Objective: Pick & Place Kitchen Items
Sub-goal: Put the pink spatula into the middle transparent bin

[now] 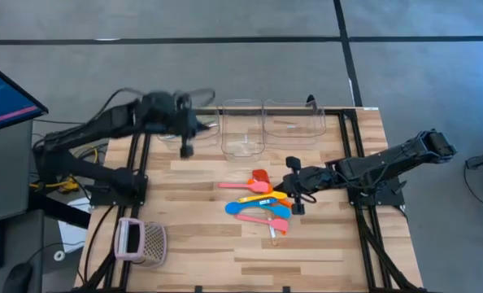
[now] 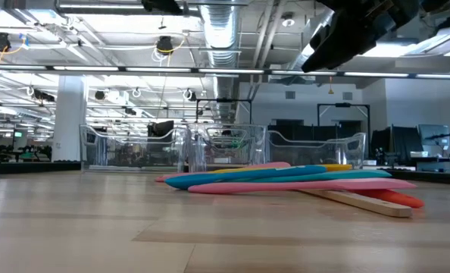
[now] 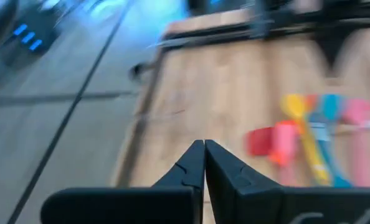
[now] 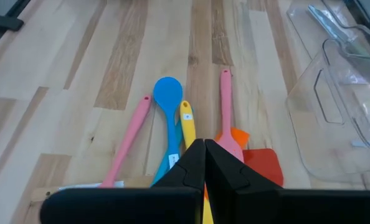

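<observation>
The kitchen items lie in a loose pile at the table's middle. It holds two pink spoons, a blue spoon, a yellow spoon, an orange piece and a red-headed spatula. My right gripper is shut and hovers over the pile's right end, its fingertips above the yellow and pink heads. The low view shows that arm raised well above the utensils. My left gripper is shut, holds nothing, and is high over the left clear bin.
Three clear plastic bins stand in a row along the far edge, and the right wrist view shows something silvery in one. A pink-and-white mesh basket lies near the front left corner. Bare wood shows between the basket and the pile.
</observation>
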### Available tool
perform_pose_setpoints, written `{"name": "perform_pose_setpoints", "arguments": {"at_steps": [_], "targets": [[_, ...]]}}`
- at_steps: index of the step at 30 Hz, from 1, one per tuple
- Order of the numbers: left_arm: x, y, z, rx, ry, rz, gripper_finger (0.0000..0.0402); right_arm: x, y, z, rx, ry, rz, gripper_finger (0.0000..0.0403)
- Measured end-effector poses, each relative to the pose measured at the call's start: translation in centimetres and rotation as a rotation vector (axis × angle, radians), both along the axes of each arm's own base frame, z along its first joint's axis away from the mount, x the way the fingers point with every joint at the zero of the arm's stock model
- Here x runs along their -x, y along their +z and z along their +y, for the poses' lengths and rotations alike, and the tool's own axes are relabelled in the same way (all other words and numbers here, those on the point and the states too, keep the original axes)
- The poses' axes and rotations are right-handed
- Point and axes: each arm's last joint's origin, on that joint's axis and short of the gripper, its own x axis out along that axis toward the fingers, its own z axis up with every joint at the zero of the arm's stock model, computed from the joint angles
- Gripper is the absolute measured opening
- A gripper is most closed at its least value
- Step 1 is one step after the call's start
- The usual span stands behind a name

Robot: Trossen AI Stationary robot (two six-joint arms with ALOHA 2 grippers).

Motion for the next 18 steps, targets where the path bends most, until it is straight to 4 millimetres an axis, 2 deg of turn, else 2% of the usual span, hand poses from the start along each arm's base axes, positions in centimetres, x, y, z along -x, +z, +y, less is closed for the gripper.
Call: {"name": "perform_pose_setpoints", "arguments": {"at_steps": [4, 7, 12, 18], "targets": [[0.5, -1.7, -3.9, -0.009, -0.167, -0.051, 0.0001, -0.1, 0.1, 0.0, -0.008, -0.003, -0.018, 0.0], [0.9, -3.9, -5.9, 0.003, -0.258, -0.06, 0.0001, -0.1, 0.2, 0.0, -0.009, -0.003, -0.019, 0.0], [0.8, -7.6, -8.2, 0.071, -0.33, -0.118, 0.0001, -0.1, 0.1, 0.0, -0.008, -0.003, -0.017, 0.0], [0.2, -10.9, -9.8, 0.128, -0.358, -0.179, 0.0001, -0.1, 0.1, 0.0, -0.009, -0.003, -0.018, 0.0]]}}
